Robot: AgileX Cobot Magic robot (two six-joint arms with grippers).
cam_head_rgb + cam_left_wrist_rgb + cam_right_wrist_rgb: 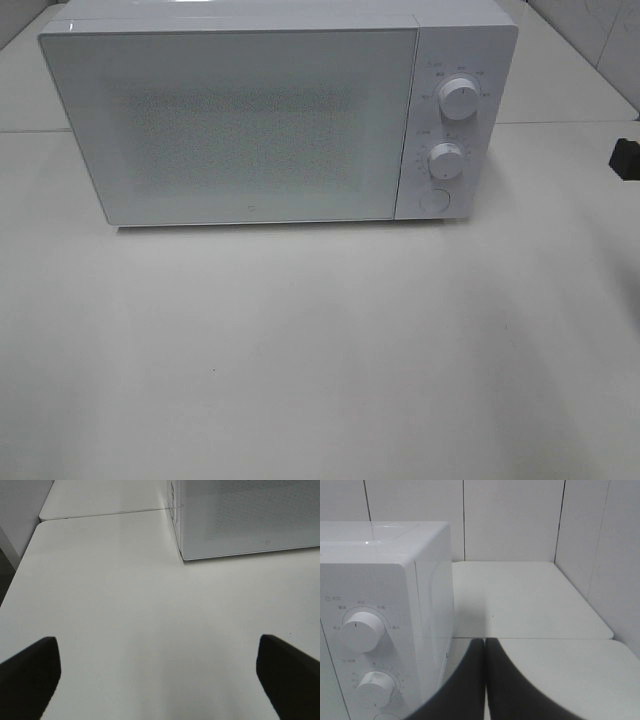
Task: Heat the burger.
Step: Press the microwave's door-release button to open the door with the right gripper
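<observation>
Burger's out of sight from every camera, so where it sits I can't tell. Microwave (240, 120) stands at twelve o'clock on the table (320, 350), door shut, speckled front showing nothing inside. At one o'clock, its panel stacks upper knob (459, 98), lower knob (446, 160) and round button (433, 200). Right gripper (485, 645) hangs beside that panel end, fingers pressed together on nothing. Left gripper (157, 645) hovers over bare tabletop near the door's nine o'clock corner, fingers spread wide.

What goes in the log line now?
microwave: closed | burger: not in view | left gripper: open, empty | right gripper: shut, empty
</observation>
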